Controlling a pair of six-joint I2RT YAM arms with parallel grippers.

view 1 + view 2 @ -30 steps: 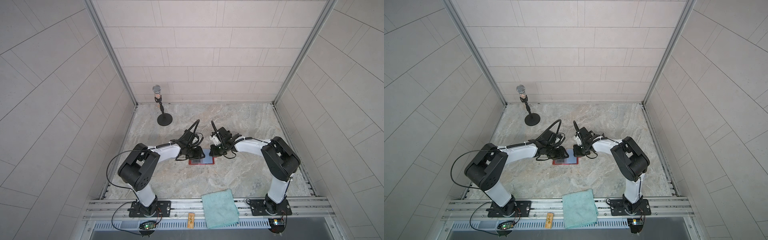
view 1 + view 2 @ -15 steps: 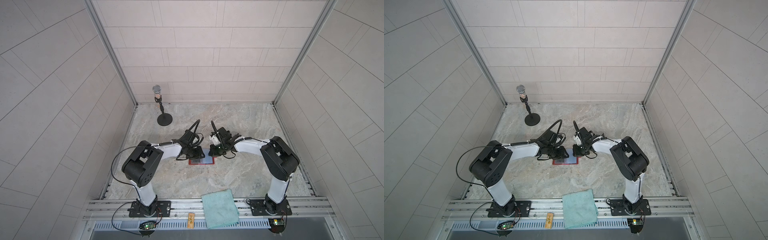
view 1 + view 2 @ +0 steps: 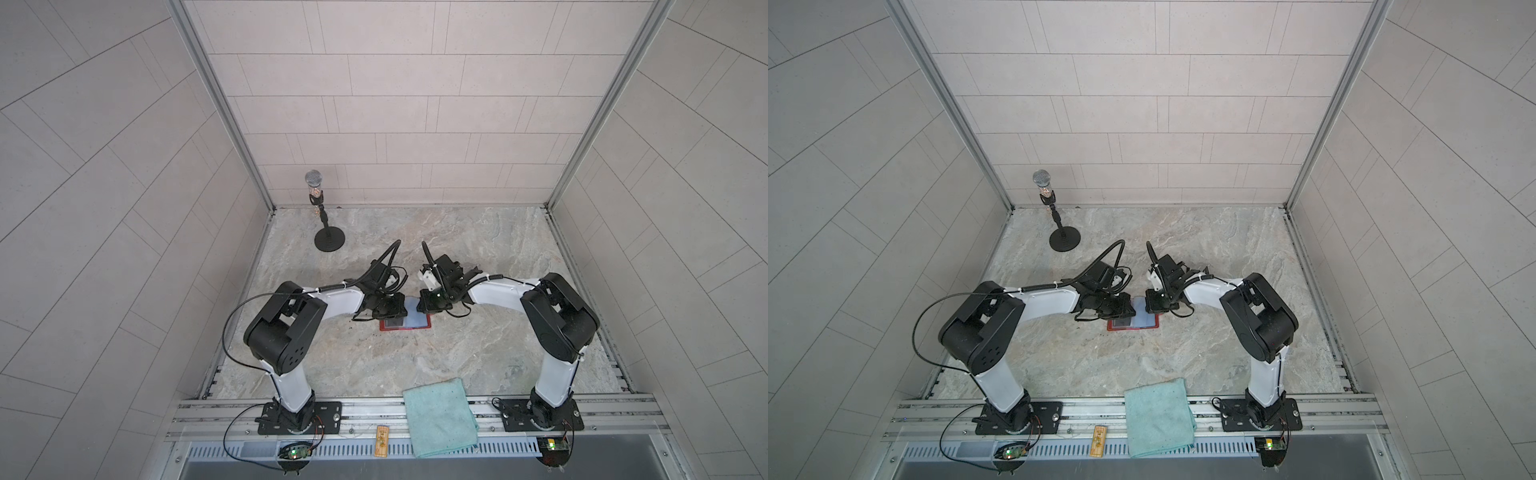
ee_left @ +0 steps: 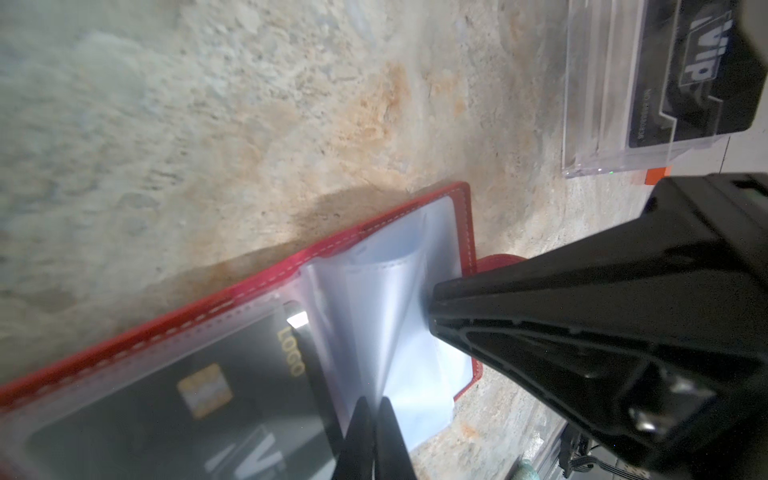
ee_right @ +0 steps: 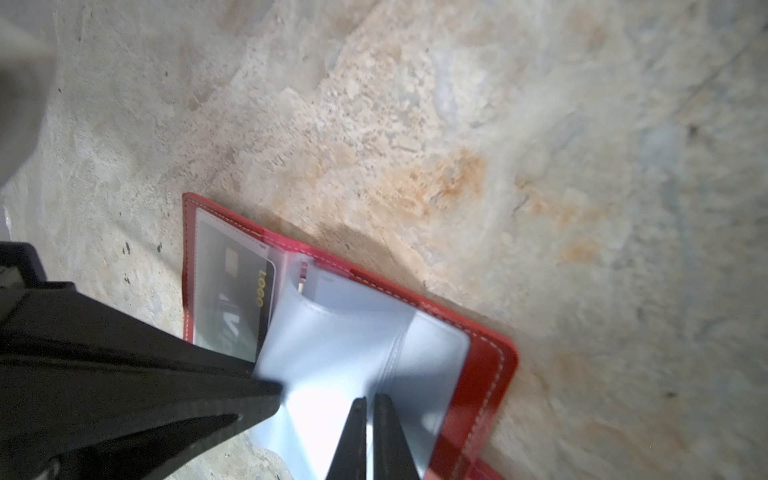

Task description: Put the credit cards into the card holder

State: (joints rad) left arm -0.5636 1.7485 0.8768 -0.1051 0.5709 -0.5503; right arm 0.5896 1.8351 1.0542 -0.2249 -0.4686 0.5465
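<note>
left gripper (image 4: 373, 409): jaws have gone from partly open to closed, now pinching a clear sleeve (image 4: 374, 332) of the card holder (image 4: 468, 224)
left arm elbow (image 3: 286, 328) (image 3: 982, 328): swung toward 2 o'clock in both top views, nearer the card holder

One card holder (image 4: 399, 216) and one clear box (image 4: 598, 104) are showing. Two black cards are showing: logo card (image 4: 257, 353), vip card (image 4: 706, 83).

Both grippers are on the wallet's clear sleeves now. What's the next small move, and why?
Probably open the right gripper and back it off. The left gripper is shut on a raised clear sleeve of the card holder, so it can hold that alone, and a black vip card lies in the clear box.
</note>
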